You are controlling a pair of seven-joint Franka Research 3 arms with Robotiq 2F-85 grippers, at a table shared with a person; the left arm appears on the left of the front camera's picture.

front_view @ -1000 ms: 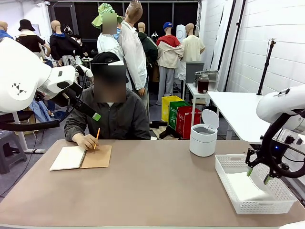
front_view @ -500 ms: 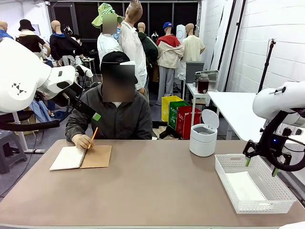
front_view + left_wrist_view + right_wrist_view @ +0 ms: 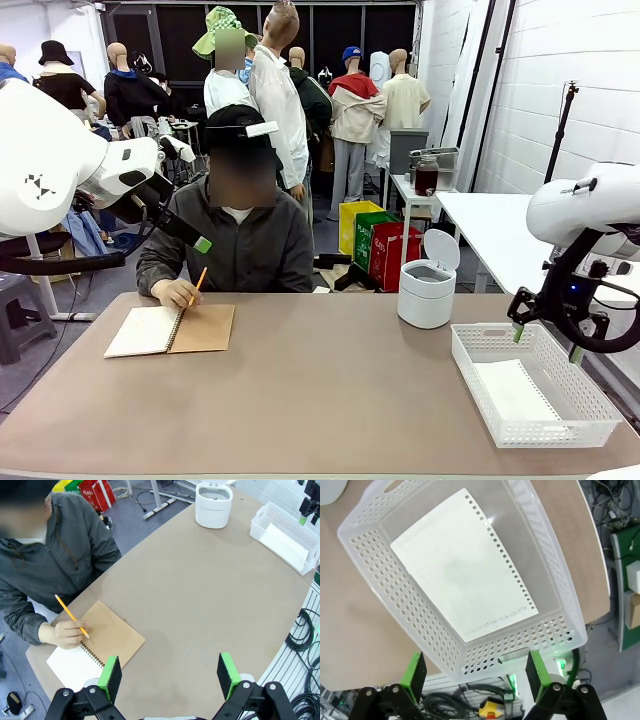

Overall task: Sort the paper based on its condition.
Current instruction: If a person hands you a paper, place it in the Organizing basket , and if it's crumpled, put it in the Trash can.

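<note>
One sheet of paper with a perforated edge lies flat on the bottom of the white perforated basket. In the front view the paper and basket sit at the table's right end. My right gripper hangs open above the basket's far right rim, holding nothing. From the right wrist, its gripper hangs over the basket's near end. My left gripper is open and empty, high above the table's left half. In the front view the left gripper is raised in front of the person.
A person writes with a pencil, hand on a spiral notebook with a brown cover at the far left. A white lidded bin stands far right of centre, behind the basket. Cables lie on the floor beyond the table's edge.
My right gripper opened, let go of the paper and rose straight up over the basket. The sheet now lies flat inside. The left arm has not moved.
</note>
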